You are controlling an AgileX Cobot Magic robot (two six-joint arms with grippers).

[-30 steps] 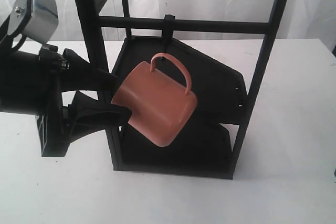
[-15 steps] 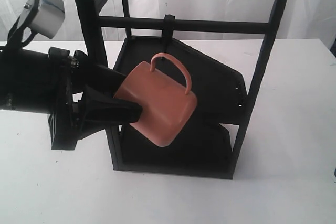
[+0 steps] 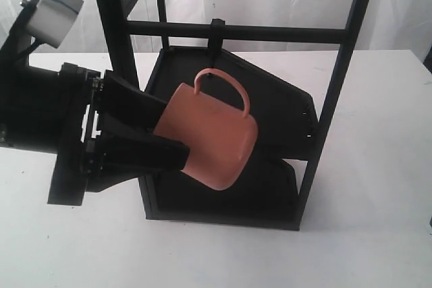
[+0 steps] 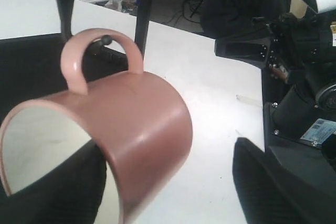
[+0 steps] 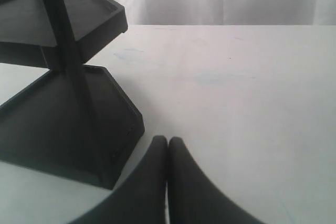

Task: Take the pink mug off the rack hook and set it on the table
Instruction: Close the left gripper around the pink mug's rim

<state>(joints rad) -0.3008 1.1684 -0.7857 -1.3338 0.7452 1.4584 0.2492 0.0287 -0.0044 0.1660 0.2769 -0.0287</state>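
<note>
**Mug hangs tilted in rack, left gripper spread over its rim**

The mug [image 3: 216,139] is up off the table [image 3: 378,220], tilted inside the rack [image 3: 337,79]. In the exterior view its mouth faces about 9 o'clock and its base about 4 o'clock. Its handle [image 4: 71,61] stands at 12 o'clock, right under the hook [image 3: 214,38] on the crossbar [image 3: 270,32]. In the left wrist view the hook's round tip shows through the handle loop; whether the two touch cannot be told.

The left gripper [image 3: 174,131] comes in from 9 o'clock with its jaws spread wide. One finger [image 4: 58,192] reaches into the mug's cream mouth. The other [image 4: 268,187] lies outside, with bare table showing between it and the mug's wall, so nothing is pinched.

The right gripper [image 5: 168,144] has its fingers pressed together with nothing between them. It is low over the table, well away from the rack's lower shelf [image 5: 52,124].
</note>
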